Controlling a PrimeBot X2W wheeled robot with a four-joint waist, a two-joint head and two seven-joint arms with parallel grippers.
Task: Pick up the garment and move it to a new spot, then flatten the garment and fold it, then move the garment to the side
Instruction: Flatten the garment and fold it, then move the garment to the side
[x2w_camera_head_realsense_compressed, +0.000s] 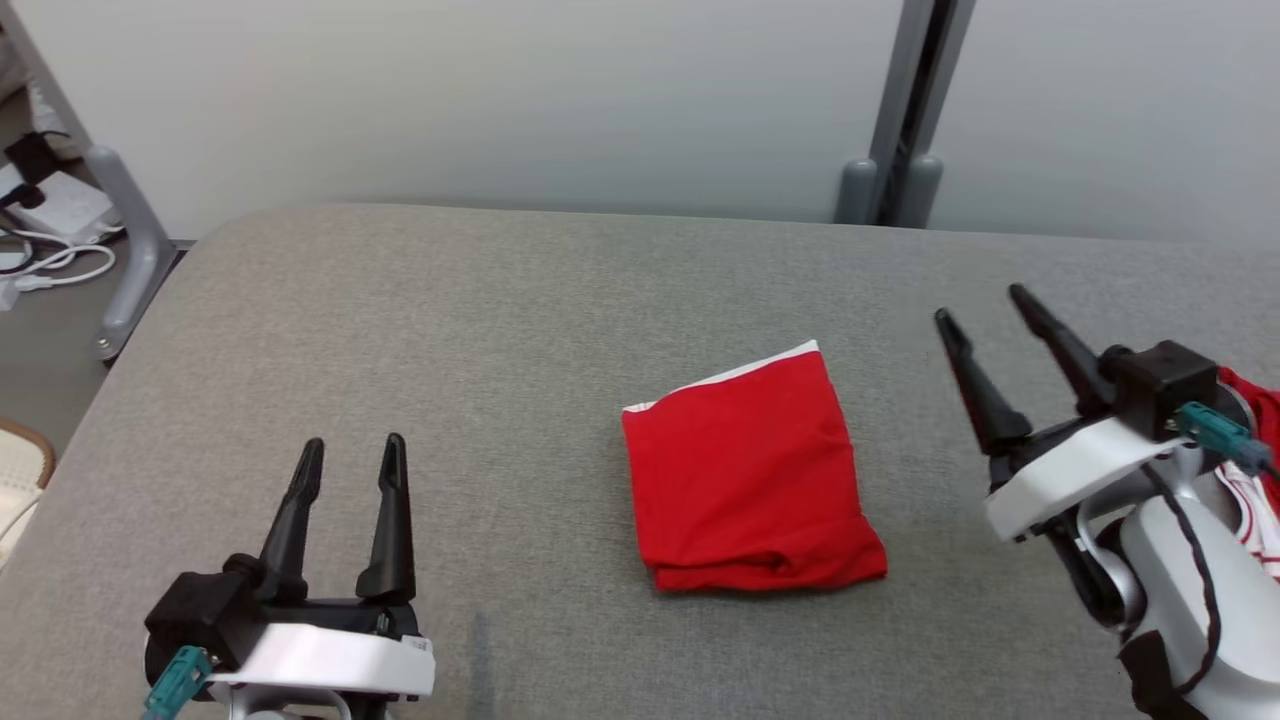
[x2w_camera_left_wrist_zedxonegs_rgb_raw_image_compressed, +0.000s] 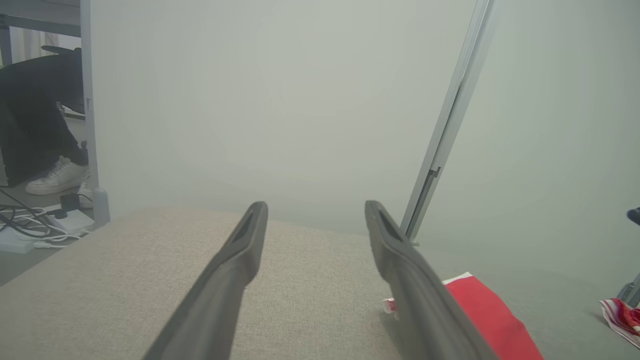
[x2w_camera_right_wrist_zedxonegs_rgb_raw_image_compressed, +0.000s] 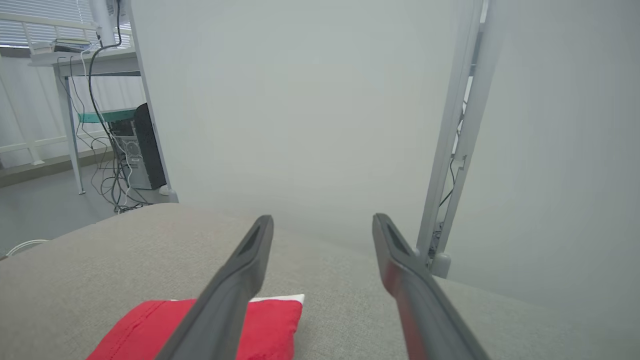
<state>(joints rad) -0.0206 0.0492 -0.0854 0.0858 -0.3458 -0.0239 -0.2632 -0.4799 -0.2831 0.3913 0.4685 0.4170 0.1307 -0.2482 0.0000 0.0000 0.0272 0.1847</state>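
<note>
Here, folded garment (x2w_camera_head_realsense_compressed: 750, 480), left pincer (x2w_camera_head_realsense_compressed: 354, 442) wide, right pincer (x2w_camera_head_realsense_compressed: 980, 303) wide, red cloth (x2w_camera_head_realsense_compressed: 1255, 410) half-hidden behind it.

No legible text, brand, number or sign. Tiny white sticker (x2w_camera_head_realsense_compressed: 418, 646) on the mount of the left gripper (x2w_camera_head_realsense_compressed: 354, 443), lower left of the red garment (x2w_camera_head_realsense_compressed: 750, 480): print too small to read. Red-and-white cloth (x2w_camera_head_realsense_compressed: 1258, 490) far right of the garment: white markings, not readable as letters.
</note>
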